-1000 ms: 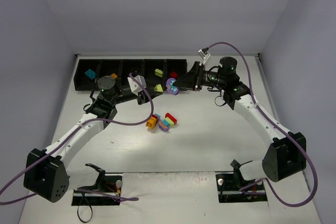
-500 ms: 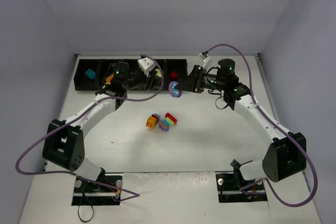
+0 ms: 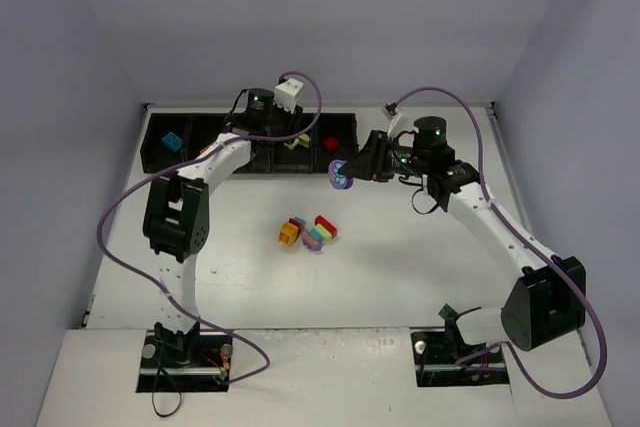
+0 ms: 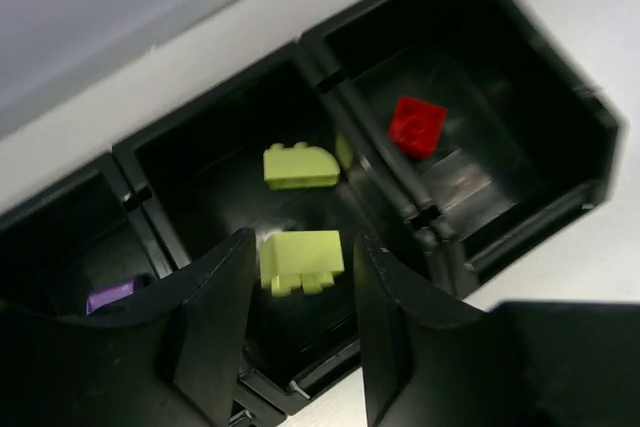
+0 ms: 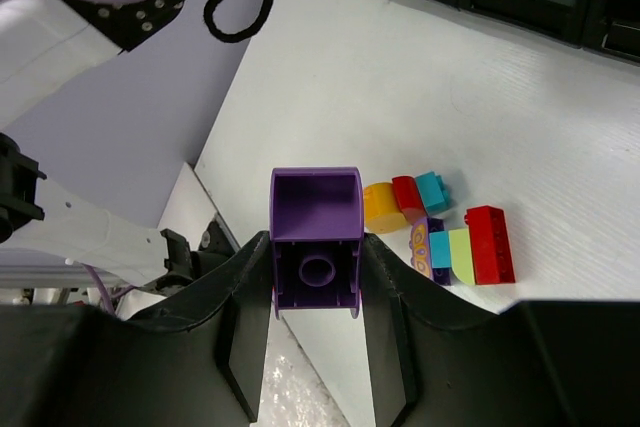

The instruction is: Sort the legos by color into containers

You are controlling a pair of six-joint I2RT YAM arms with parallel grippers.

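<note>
Left claw [image 4: 303, 240] swung over the containers [image 4: 592, 117], parted around lime brick [image 4: 300, 263]; right claw [image 5: 315, 243] clamps purple brick [image 5: 315, 209].

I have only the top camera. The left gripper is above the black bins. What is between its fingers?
Observer: A lime brick, between the fingers of the left gripper, over a bin holding another lime brick.
Operator: And the next bin, away from the red brick?
Observer: A purple brick lies in it.
Operator: How does the right gripper hold its piece?
Observer: The held purple brick sits between both fingers, hollow underside toward the wrist camera.
</note>
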